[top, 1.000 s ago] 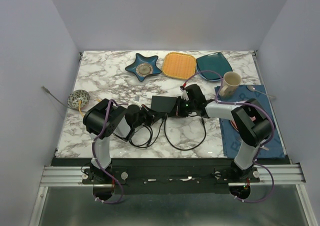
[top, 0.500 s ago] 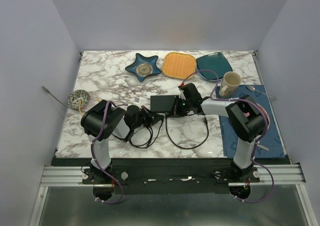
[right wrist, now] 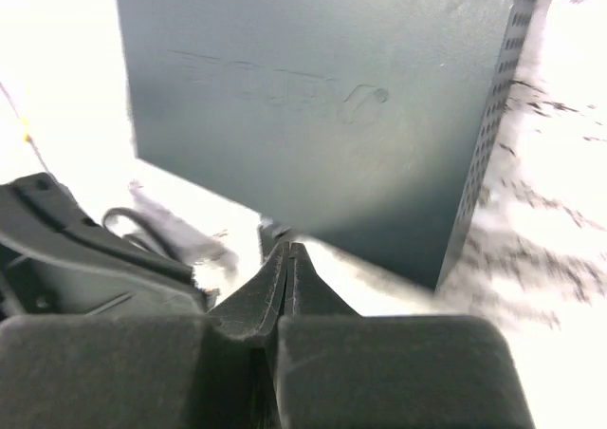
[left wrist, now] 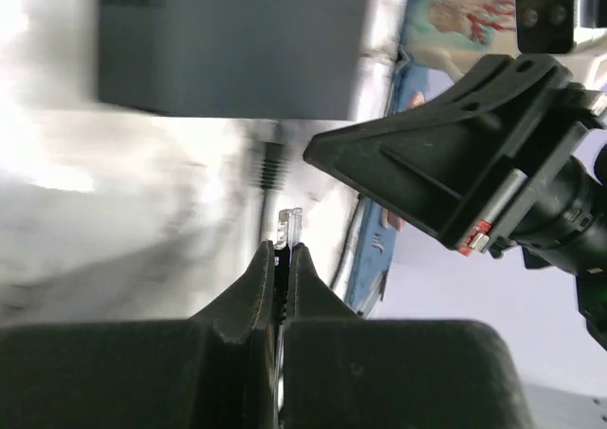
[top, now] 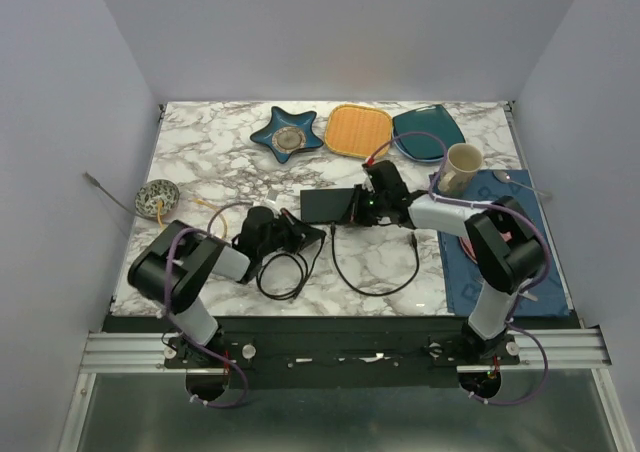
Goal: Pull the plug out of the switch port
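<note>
Top view: the switch (top: 326, 205) lies flat mid-desk (top: 200, 162) between the left pincer (top: 303, 234) and the right pincer (top: 356, 212); left wrist view: the left pincer is clamped on a small clear plug (left wrist: 290, 222), apart from the switch; right wrist view: the right pincer's jaws are pressed together at the switch's edge.

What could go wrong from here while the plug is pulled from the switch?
1. The left tool holds the clear plug only with its fingertips; it may slip out.
2. The right tool is shut at the edge of the switch, not clamped on it, so the switch may slide.
3. The loose black cable loops near the left tool and could snag.
</note>
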